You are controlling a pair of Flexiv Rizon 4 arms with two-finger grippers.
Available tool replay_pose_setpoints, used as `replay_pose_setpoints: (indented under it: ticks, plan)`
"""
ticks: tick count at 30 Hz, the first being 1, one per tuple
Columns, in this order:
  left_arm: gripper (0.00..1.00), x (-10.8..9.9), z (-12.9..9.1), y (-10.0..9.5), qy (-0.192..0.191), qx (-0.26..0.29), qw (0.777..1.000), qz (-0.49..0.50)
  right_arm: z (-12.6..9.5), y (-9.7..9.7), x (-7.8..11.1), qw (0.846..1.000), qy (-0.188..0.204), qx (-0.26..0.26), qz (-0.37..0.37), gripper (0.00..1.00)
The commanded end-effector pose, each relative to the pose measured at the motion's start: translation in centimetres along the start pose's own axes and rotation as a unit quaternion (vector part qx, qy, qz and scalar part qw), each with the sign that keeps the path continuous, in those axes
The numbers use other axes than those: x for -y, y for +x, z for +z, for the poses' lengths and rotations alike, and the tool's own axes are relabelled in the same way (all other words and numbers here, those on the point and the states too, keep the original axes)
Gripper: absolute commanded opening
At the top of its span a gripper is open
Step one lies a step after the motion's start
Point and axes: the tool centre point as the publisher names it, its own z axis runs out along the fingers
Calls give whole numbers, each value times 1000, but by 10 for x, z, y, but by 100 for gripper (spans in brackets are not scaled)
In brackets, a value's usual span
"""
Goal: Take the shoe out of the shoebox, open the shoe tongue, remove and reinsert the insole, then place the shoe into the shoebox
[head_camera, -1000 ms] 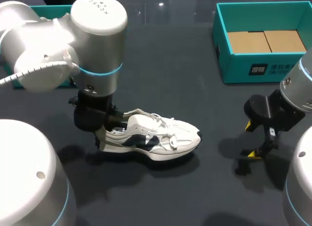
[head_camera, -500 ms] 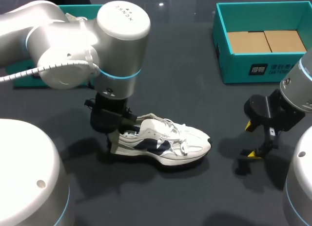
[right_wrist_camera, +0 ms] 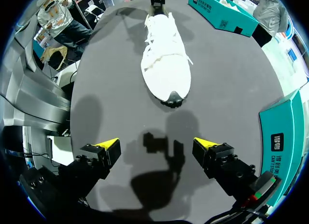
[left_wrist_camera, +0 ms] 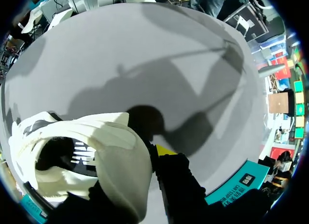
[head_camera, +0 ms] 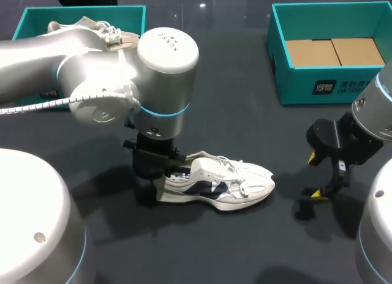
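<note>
The white-and-navy mesh sneaker (head_camera: pixel 223 185) got lowered rightward onto the table, heel pinched by the left gripper (head_camera: pixel 157 174); the right gripper (right_wrist_camera: pixel 157 147) is held wide open, tongue-opening probably next.

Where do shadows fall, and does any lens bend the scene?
Head view: shadows lie under the shoe and the right gripper. Right wrist view: that gripper's shadow darkens the table between its fingers, and the table edge curves. Left wrist view: the heel looms large.

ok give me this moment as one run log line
left gripper: shut on shoe heel | shoe: on table, toe toward right gripper | right gripper: open, empty
</note>
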Motion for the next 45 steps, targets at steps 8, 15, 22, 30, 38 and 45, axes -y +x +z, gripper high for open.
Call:
replay_pose_setpoints:
  ticks: [8, 15, 22, 30, 38, 45]
  plan:
    - [0, -4, 10, -15, 6, -11, 1000, 3, 0, 1, 0, 1000, 0, 1, 0, 100]
    - [0, -5, 15, -16, 4, -13, 1000, 10, 0, 1, 0, 1000, 0, 1, 0, 100]
    - [65, -3, 13, -13, 1, -7, 1000, 11, 0, 1, 0, 1000, 0, 1, 0, 100]
    - [100, 6, -26, 2, -19, 42, 999, -2, 0, 1, 0, 1000, 0, 1, 0, 100]
    - [100, 17, -69, 25, 29, 119, 989, -82, 0, 1, 0, 1000, 0, 1, 0, 100]
    - [100, 32, -82, 45, 93, 187, 968, -138, 0, 1, 0, 1000, 0, 1, 0, 100]
